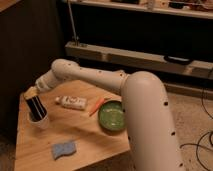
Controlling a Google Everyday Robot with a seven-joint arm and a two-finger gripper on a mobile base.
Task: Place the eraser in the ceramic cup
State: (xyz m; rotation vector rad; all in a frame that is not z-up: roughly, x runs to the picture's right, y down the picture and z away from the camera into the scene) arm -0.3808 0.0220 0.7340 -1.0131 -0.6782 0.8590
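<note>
The eraser [36, 106], a long black block with thin pale stripes, stands upright with its lower end inside the whitish ceramic cup [39, 121] at the left of the wooden table [85, 140]. My gripper [31, 93] is at the eraser's top end, at the tip of the white arm that reaches in from the right. The eraser's lower part is hidden by the cup wall.
A white tube [71, 102] lies behind the cup. An orange stick [96, 106] lies beside a green bowl [113, 116] at the table's right. A blue wavy-edged sponge [64, 149] lies near the front edge. A dark shelf unit stands behind the table.
</note>
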